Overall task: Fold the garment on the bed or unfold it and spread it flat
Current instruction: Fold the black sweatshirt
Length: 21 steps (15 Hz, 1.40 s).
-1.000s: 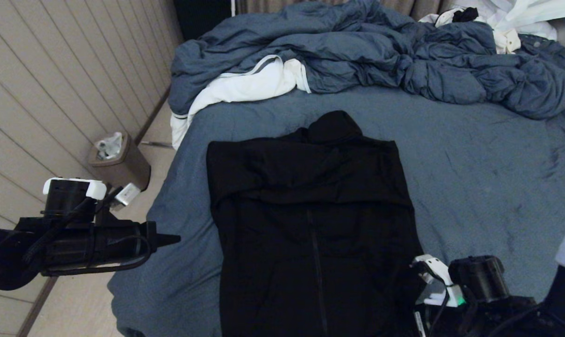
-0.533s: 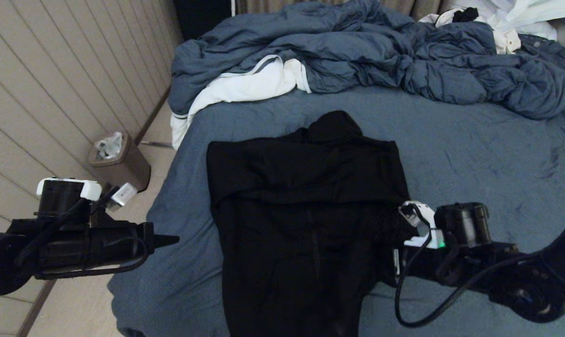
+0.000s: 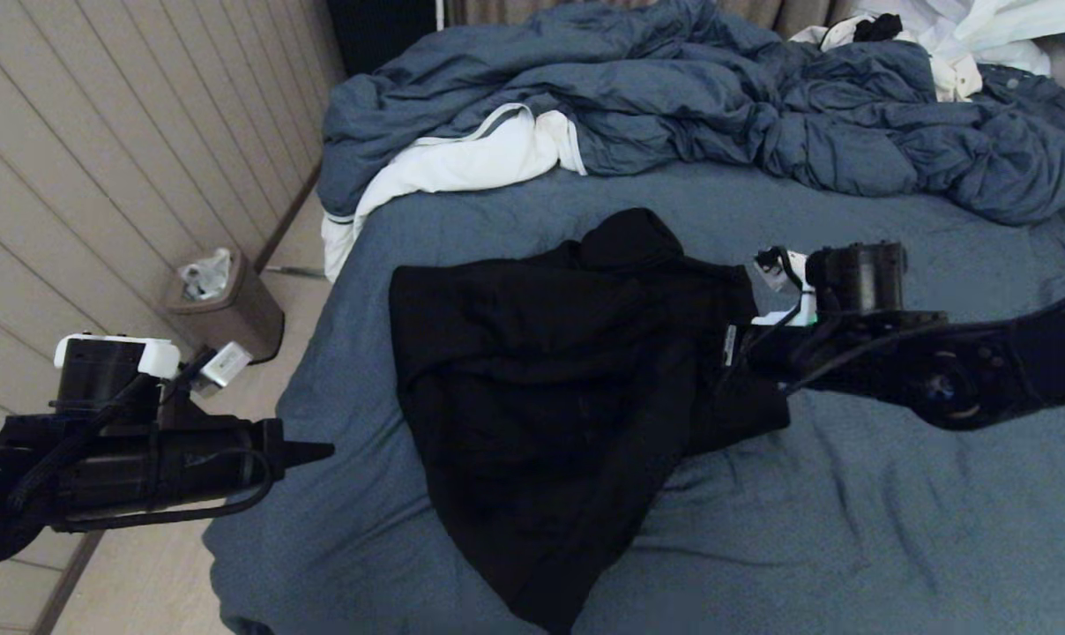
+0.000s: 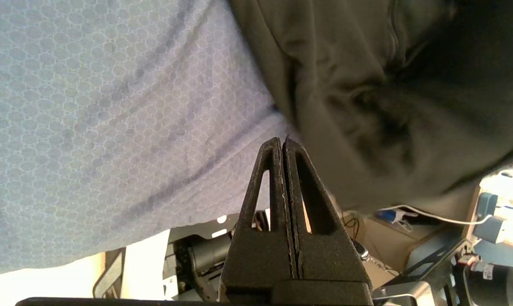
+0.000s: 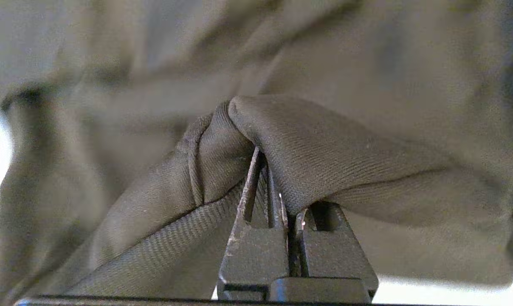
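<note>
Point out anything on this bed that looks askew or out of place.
The garment lies askew: the right gripper, shut on its right hem, has lifted that corner toward the hood, leaving the bottom edge slanted and bunched. Behind it, the duvet is heaped on the bed, with white clothing on top.

Dim, flat room light on my head camera.
The garment [image 3: 541,388] reads as near-featureless black; my right wrist view is washed out, cloth blurred beyond the sharp pinched fold.
</note>
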{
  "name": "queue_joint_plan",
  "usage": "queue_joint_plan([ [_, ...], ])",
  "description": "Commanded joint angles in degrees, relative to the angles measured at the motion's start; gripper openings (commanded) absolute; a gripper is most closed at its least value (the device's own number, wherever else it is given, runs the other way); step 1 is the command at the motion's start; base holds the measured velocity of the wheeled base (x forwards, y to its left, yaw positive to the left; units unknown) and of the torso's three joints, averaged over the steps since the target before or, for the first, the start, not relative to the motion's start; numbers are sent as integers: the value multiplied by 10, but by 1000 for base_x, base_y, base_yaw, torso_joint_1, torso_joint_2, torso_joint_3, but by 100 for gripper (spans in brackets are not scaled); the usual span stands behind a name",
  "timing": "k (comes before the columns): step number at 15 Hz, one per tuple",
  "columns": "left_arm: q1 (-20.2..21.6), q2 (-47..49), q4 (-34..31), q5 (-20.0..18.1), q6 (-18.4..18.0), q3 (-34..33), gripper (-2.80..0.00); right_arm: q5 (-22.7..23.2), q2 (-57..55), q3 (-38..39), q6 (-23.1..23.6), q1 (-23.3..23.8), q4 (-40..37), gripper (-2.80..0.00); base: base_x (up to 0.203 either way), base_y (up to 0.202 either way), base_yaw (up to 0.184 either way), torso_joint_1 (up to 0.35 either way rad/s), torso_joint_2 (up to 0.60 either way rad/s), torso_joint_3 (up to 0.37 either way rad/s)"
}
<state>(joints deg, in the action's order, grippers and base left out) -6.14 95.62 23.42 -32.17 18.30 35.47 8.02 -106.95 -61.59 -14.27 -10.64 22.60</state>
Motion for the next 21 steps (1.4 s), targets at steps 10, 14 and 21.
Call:
queue_joint_plan([
  [10,-1,6,1,-2,2,3,-280,-60,-210,-294,-4,52,-97,-280,0,0,0,0,0,0],
  [14,-40,-10,-1,0,-1,18,-280,-60,-219,-310,-5,51,-112,-280,0,0,0,0,0,0],
  [21,-243,-52,-100,44,-94,96,0,-61,-218,-342,-2,48,-149,-280,0,0,0,0,0,0],
])
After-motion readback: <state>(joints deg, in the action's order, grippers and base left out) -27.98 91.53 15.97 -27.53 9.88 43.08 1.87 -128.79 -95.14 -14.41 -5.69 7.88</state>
